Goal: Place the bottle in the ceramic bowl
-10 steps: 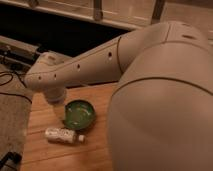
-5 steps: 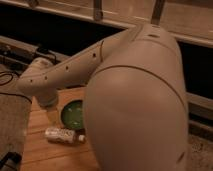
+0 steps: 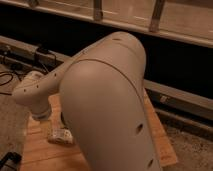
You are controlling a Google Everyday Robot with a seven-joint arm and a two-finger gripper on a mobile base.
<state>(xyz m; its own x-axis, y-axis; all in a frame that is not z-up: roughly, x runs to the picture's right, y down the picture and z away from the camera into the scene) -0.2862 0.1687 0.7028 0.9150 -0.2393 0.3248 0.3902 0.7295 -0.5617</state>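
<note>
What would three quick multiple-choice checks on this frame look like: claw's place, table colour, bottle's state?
1. Where is the claw?
A. Up by the rail
B. Well above the left end of the table, coming down towards the bottle
C. Off the right edge

2. What colour is the table top?
A. Pale wood
B. Blue
C. Black

3. What state is the bottle in?
A. Held high in the air
B. Standing on the floor
C. Lying on the table

Answers:
1. B: the claw is still well above the table, coming down towards the bottle.
2. A: light wooden planks show on both sides of the arm.
3. C: the bottle lies on its side on the wood.
</note>
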